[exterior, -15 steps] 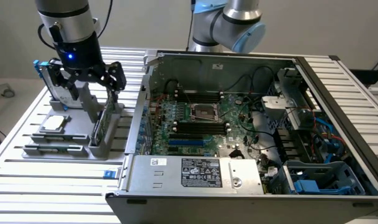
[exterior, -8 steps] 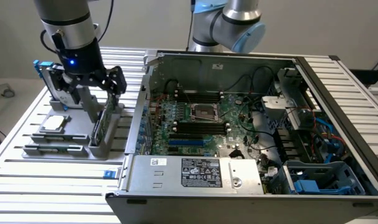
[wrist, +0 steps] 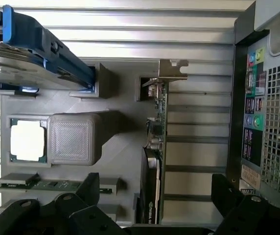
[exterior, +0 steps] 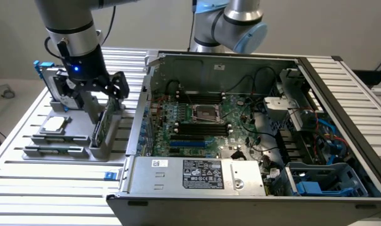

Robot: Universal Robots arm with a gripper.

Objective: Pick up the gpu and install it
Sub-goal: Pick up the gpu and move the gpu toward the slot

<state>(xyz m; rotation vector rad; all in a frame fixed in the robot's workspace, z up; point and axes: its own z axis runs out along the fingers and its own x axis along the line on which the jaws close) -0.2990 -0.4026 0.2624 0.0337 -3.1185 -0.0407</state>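
The hand (exterior: 93, 94) hangs spread wide straight above the gpu (exterior: 101, 123), with one finger on each side of the card's flat faces and neither seeming to touch it. The gpu stands on edge in the grey parts holder (exterior: 71, 141) on the worktop (exterior: 52, 188). Its long axis runs alongside the open computer case (exterior: 240, 117) (silver bracket (wrist: 172, 68) toward the hard drive (wrist: 27, 54)).

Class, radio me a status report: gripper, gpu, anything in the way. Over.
Gripper open, above thin green-backed gpu with silver bracket. It stands on edge in grey holder, not gripped. Blue-framed silver hard drive apart, to one side.
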